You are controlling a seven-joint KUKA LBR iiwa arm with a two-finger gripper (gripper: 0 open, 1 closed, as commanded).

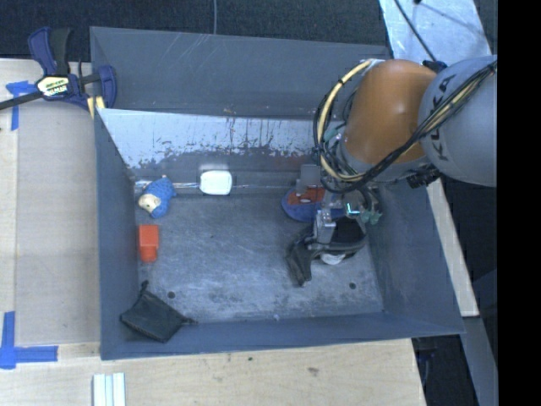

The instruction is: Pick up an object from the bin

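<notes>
My gripper [326, 225] is low over the right half of the bin floor, under the arm's orange cover. Just to its left, touching or nearly so, lies a blue round thing with a red piece on it [296, 203]. A dark, narrow thing [297, 266] lies directly below the gripper on the floor. A black-and-white round thing [341, 245] sits right beside the gripper at its lower right, partly hidden. I cannot tell whether anything is held.
At the back left a white oblong block [215, 182] and a small blue-and-yellow toy [156, 197] lie by the back wall. An orange-red block [149, 243] is at the left. A black pouch [153, 318] fills the front left corner.
</notes>
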